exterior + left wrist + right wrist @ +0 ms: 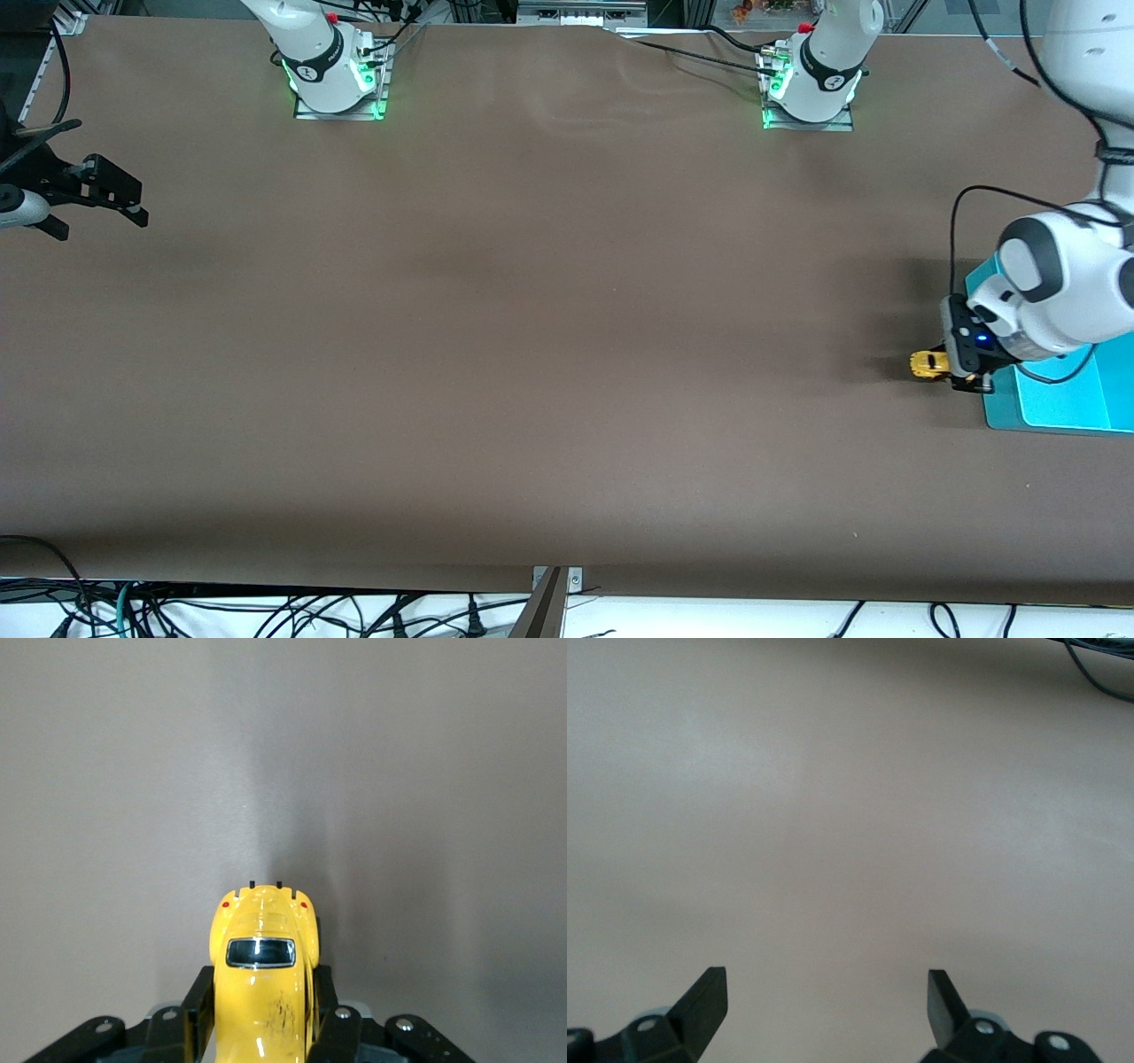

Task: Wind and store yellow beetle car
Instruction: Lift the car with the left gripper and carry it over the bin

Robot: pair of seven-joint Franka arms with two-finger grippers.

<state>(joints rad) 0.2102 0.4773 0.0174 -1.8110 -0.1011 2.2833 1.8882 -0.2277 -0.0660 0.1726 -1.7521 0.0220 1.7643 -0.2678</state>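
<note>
The yellow beetle car [928, 364] is a tiny rounded toy with a dark window and black scuff marks. It is held in the air over the brown table's left-arm end, beside a teal box. My left gripper [959, 370] is shut on it, one finger on each side of its body. In the left wrist view the yellow beetle car [262, 979] pokes out from between the fingers [200, 1005]. My right gripper [133, 208] waits at the right arm's end of the table, open and empty, with only bare table between its fingertips [709, 992] in the right wrist view.
A teal box [1059, 390] with a lighter inside floor lies at the table's edge at the left arm's end, partly under the left arm's wrist. Cables hang below the table's near edge.
</note>
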